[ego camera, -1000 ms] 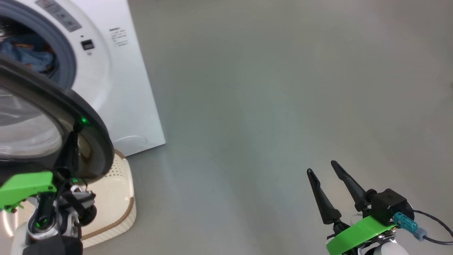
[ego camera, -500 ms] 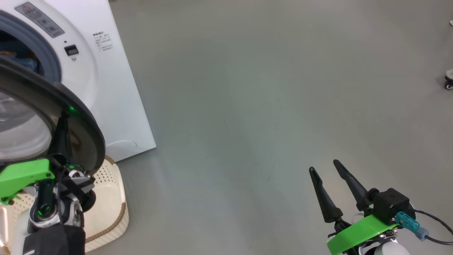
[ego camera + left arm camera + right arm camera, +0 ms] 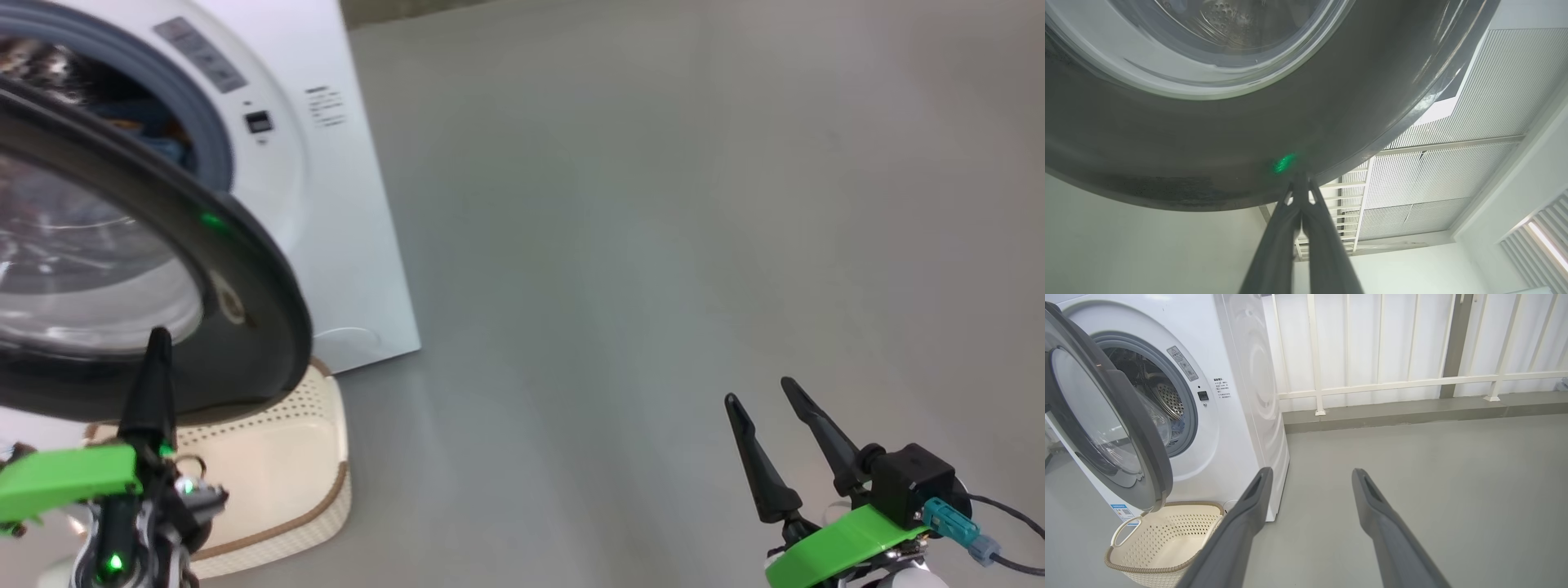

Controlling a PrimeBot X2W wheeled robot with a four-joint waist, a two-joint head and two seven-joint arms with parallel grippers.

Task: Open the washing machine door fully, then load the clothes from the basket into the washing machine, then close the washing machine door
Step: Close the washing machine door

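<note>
The white washing machine [image 3: 343, 212] stands at the upper left, and the clothes [image 3: 159, 139] show as blue fabric inside its drum. The washing machine door [image 3: 245, 310] hangs partly open, its black ring in front of me. My left gripper [image 3: 155, 339] is shut, its tips clear of the ring's outer face [image 3: 1208, 163]. In the left wrist view the left gripper [image 3: 1300, 179] shows in front of the ring near its rim. The basket [image 3: 282, 457] sits on the floor under the door, and its inside [image 3: 1163, 543] looks empty. My right gripper [image 3: 759, 392] is open over bare floor, holding nothing.
Grey floor [image 3: 653, 245] stretches to the right of the machine. A white railing [image 3: 1392, 381] on a low kerb runs behind it. The door overhangs the basket's rear part.
The head camera has shifted, so the machine sits further right in the picture. My left gripper has moved a little. The right gripper has not moved.
</note>
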